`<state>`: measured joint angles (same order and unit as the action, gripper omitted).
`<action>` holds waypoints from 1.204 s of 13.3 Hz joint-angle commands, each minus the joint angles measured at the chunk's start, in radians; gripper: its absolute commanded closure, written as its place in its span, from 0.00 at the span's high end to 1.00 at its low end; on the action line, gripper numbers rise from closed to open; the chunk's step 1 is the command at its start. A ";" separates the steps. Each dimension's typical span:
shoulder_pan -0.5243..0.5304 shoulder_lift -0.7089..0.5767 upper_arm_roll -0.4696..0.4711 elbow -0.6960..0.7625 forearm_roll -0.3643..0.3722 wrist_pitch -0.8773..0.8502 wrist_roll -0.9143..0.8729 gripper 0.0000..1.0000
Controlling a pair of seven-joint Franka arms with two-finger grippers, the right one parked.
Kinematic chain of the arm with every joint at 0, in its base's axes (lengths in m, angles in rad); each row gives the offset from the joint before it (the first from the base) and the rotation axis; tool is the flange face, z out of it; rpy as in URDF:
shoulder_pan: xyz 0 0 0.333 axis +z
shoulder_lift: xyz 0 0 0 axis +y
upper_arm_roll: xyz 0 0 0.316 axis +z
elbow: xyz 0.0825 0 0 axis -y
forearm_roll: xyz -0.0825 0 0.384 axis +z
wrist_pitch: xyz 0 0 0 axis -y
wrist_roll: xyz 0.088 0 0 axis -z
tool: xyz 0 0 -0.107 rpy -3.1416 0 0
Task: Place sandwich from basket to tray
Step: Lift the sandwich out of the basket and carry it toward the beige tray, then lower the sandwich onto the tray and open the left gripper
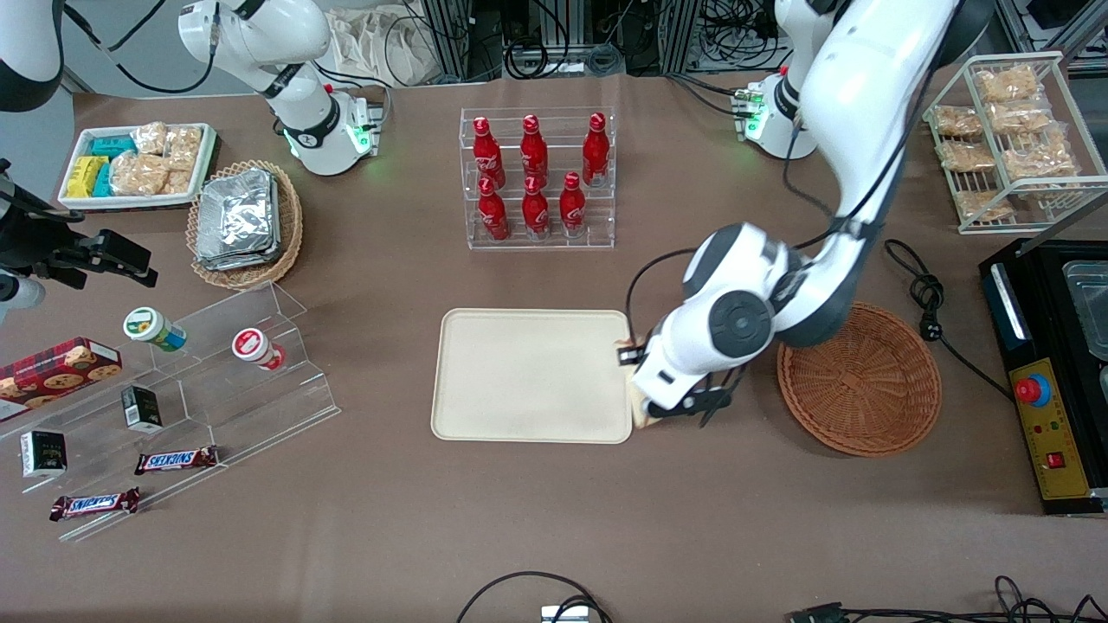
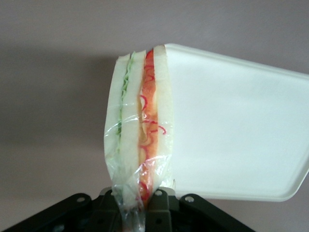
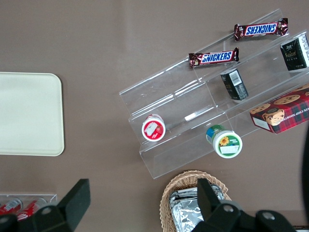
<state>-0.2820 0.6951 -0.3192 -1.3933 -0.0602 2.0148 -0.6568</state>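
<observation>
My left gripper (image 1: 647, 408) hangs over the brown table at the tray's corner, between the tray and the basket. It is shut on the sandwich (image 2: 140, 125), pinching its clear wrap at one end. The sandwich is a white bread wedge with green and red-orange filling, and it shows as a pale sliver (image 1: 641, 417) under the wrist in the front view. The cream-beige tray (image 1: 532, 376) lies flat and bare, and its rounded corner (image 2: 231, 130) sits just beside the held sandwich. The reddish-brown wicker basket (image 1: 859, 379) lies toward the working arm's end with nothing in it.
A clear rack of red bottles (image 1: 537, 177) stands farther from the camera than the tray. An acrylic step stand (image 1: 216, 381) with snacks, a tan basket of foil packs (image 1: 242, 221) and a white snack tray (image 1: 134, 164) lie toward the parked arm's end. A black appliance (image 1: 1052, 372) and cable (image 1: 926, 303) flank the basket.
</observation>
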 commanded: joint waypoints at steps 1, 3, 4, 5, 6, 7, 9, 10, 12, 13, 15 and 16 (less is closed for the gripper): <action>-0.054 0.119 0.009 0.089 0.020 0.042 -0.017 0.00; -0.069 0.136 0.011 0.085 0.036 0.042 -0.018 0.00; -0.074 0.141 0.009 0.083 0.036 0.041 -0.024 0.00; -0.085 0.145 0.009 0.080 0.037 0.038 -0.026 0.00; -0.092 0.146 0.009 0.077 0.042 0.033 -0.024 0.00; -0.092 0.147 0.009 0.071 0.039 0.029 -0.023 0.16; -0.089 0.143 0.009 0.069 0.037 0.016 -0.029 1.00; -0.088 0.136 0.009 0.071 0.039 -0.020 -0.029 1.00; -0.076 0.110 0.009 0.074 0.039 -0.086 -0.027 1.00; -0.072 0.098 0.009 0.074 0.039 -0.100 -0.027 1.00; -0.071 0.063 0.014 0.071 0.040 -0.151 -0.027 1.00; -0.071 0.041 0.032 0.071 0.039 -0.195 -0.027 1.00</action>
<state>-0.3507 0.7879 -0.3081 -1.3167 -0.0369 1.8910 -0.6671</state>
